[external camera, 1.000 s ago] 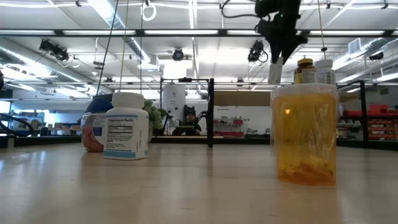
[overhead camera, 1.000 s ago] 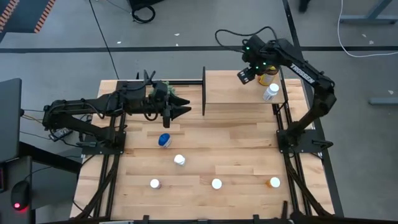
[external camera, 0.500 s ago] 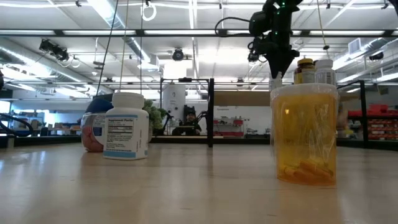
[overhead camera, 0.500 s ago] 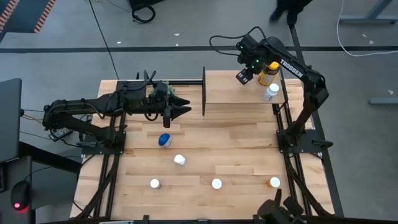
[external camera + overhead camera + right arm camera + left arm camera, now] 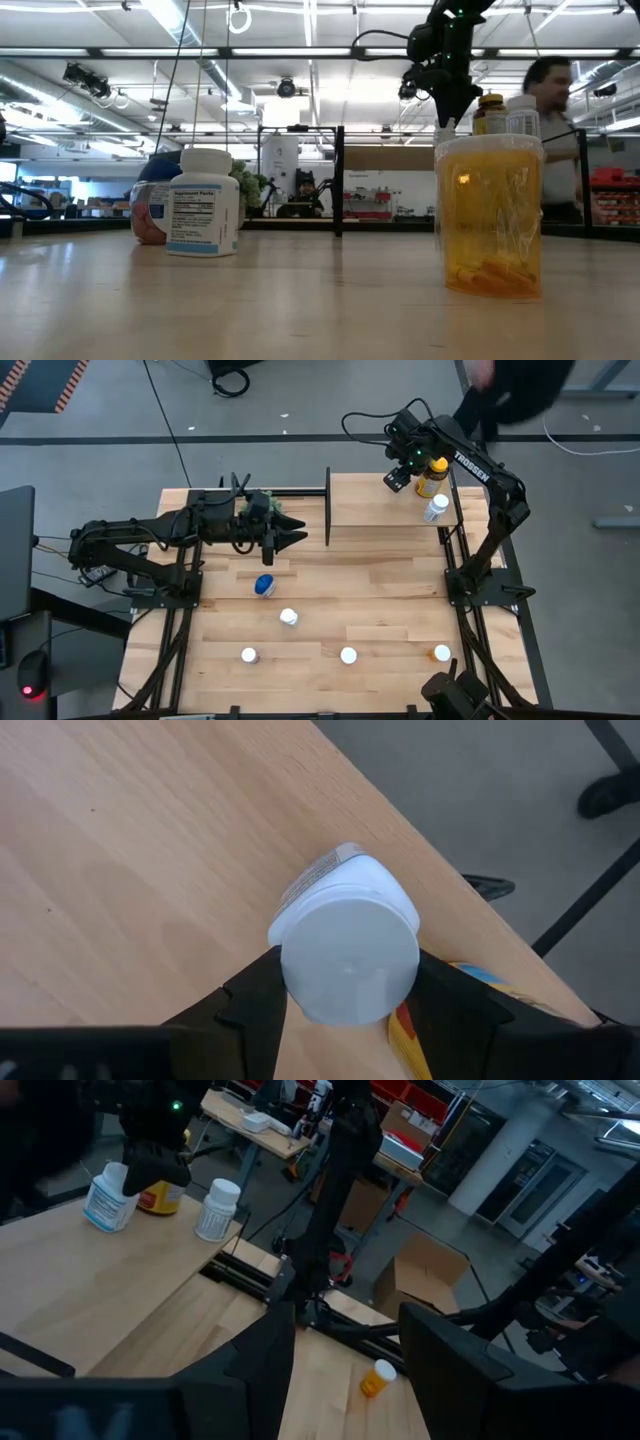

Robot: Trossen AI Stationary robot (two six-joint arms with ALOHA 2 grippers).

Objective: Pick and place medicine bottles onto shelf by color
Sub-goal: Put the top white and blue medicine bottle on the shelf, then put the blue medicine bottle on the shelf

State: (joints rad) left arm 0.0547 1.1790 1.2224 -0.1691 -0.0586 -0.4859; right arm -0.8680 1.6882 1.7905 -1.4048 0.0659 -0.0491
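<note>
Left gripper [image 5: 296, 538], fingers apart and empty, waits near the table's left far side, just left of the shelf [image 5: 375, 510]. Loose bottles on the tabletop: blue bottle [image 5: 264, 584], three white-capped bottles [image 5: 289, 617], and an orange bottle [image 5: 441, 653] at near right. Right gripper [image 5: 395, 480], over the shelf's far edge, is clamped on a white bottle [image 5: 348, 948] with a white cap; its label is mostly hidden. Beside it stand the amber bottle [image 5: 432, 476] and another white bottle [image 5: 434, 508]. A person [image 5: 555, 140] beyond the table is blurred.
</note>
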